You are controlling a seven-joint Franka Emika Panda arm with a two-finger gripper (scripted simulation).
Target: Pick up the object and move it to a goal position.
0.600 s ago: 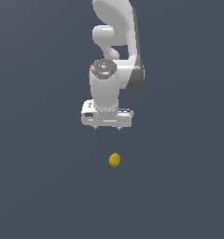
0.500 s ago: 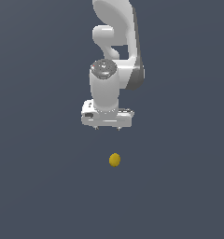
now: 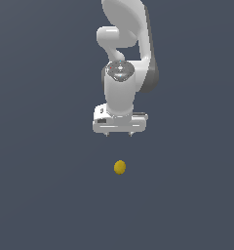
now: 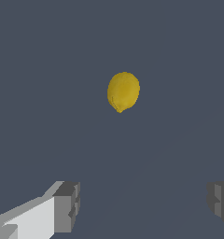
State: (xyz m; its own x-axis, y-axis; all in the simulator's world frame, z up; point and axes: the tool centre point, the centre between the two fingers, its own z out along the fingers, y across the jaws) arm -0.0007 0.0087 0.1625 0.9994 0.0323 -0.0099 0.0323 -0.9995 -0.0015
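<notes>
The white arm (image 3: 125, 53) hung down from above, and its jaws were wide apart, with nothing between them. The gripper (image 3: 119, 134) was above the small yellow-orange ball (image 3: 119, 167) and well apart from it, not touching. The ball lay alone on the dark grey desk (image 3: 41, 195). In the wrist view the ball (image 4: 123, 91) appeared ahead of the two grey fingertips (image 4: 67, 207), about midway between them.

A yellow-orange ball (image 4: 123, 91), slightly oval with a small nub at one end, lies on the plain dark grey desk (image 4: 44, 65). The gripper (image 4: 144, 205) has its jaws spread wide, one grey fingertip (image 4: 67, 207) at each side, well apart from the ball and gripping nothing.
</notes>
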